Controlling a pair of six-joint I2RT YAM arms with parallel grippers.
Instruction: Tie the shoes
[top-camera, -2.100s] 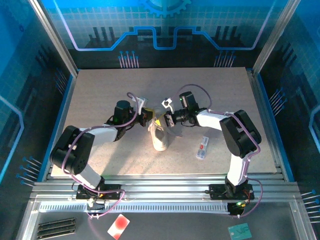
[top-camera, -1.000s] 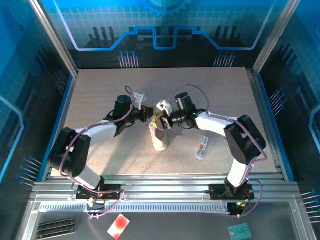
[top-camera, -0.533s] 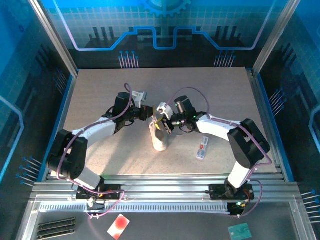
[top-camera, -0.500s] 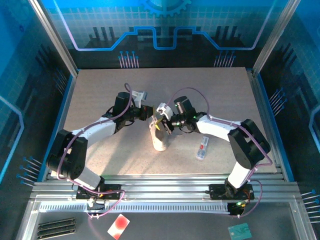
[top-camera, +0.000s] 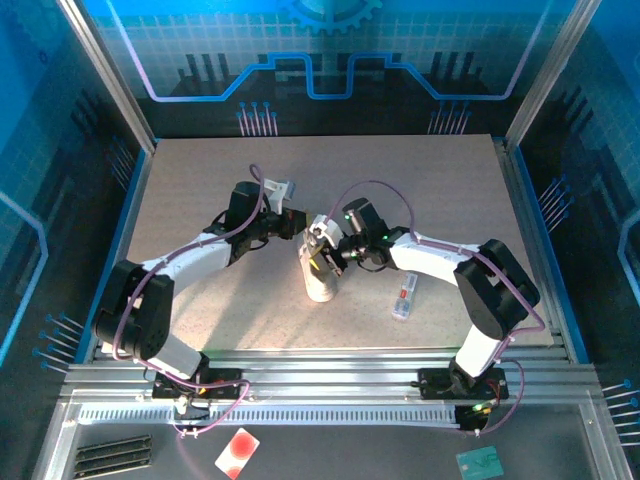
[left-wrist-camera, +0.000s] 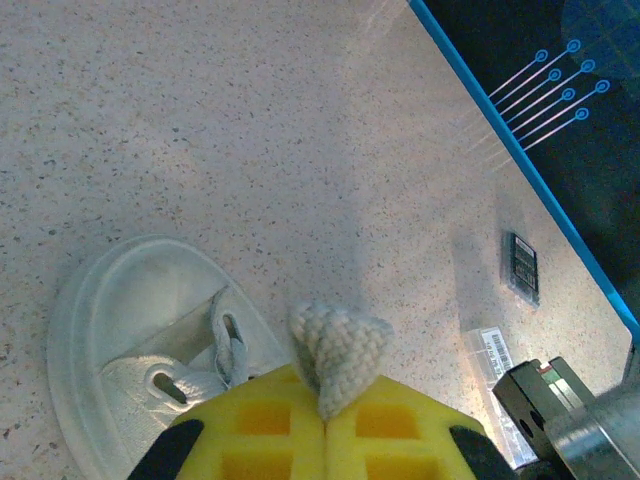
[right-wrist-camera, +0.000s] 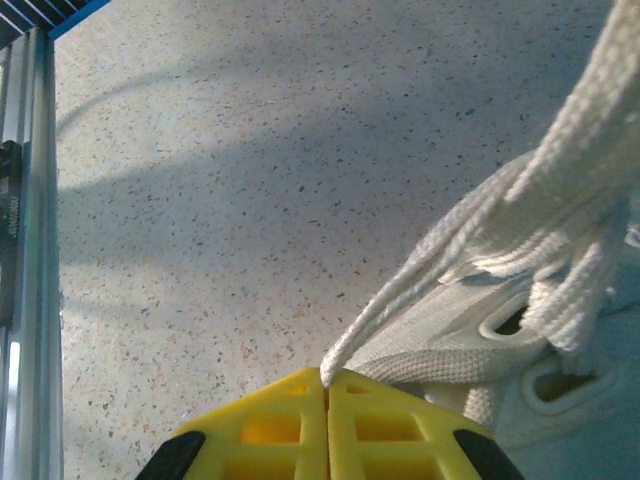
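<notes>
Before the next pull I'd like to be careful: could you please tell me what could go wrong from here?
1. The left hand pinches only a short fold of lace right at its tip, so a pull may slip it free.
2. The right hand likewise grips a strand at its very tip.
3. Nothing holds the shoe down, so tension could drag or tip it.

light: bright, even | shadows: soft on table (right-wrist-camera: 200, 170) | glare: faint streaks | focus: sharp
</notes>
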